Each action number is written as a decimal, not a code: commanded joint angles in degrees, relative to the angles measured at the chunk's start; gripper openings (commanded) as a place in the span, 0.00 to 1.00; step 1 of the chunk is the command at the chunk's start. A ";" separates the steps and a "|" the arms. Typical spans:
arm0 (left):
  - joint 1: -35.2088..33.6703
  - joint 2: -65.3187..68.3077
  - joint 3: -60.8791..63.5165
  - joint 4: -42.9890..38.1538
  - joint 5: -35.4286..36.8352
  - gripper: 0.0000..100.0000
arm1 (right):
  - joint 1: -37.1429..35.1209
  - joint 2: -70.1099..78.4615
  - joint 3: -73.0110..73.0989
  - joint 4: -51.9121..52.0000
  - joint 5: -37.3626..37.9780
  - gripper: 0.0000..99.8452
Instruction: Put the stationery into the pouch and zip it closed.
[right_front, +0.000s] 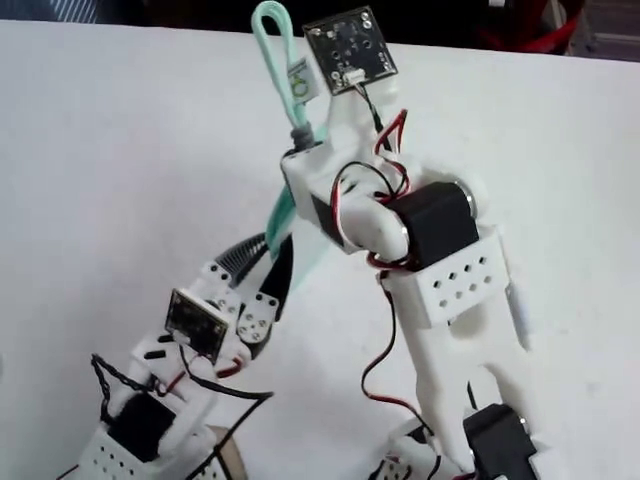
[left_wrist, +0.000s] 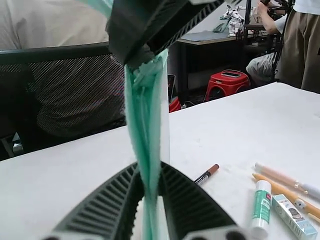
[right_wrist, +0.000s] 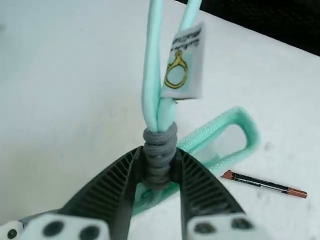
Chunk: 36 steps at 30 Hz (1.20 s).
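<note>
The mint-green pouch hangs off the table between both arms. My left gripper is shut on the pouch's thin body; from above it sits at the lower left. My right gripper is shut on the grey binding of the pouch's mint cord loop, which carries a white tag. A mint webbing handle lies behind it. On the table lie a brown pen, a glue stick, orange pencils and a small box.
The white table runs left and back to a dark edge. The right arm's white body covers the middle right. Beyond the table stand a mesh chair and a red stool.
</note>
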<state>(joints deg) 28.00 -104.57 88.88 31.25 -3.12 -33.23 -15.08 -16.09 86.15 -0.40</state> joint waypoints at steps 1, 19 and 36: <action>0.84 -0.13 -1.41 -0.79 -2.73 0.02 | -2.77 0.22 0.44 2.15 2.81 0.02; 0.84 -0.13 -1.41 0.53 -2.73 0.02 | -9.36 -8.22 0.44 6.73 9.32 0.02; 0.84 -0.13 -1.41 0.88 -2.73 0.02 | -12.00 -10.24 0.00 3.91 8.88 0.07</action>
<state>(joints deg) 28.44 -104.57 88.88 31.78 -5.41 -44.31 -24.04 -15.03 91.78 8.48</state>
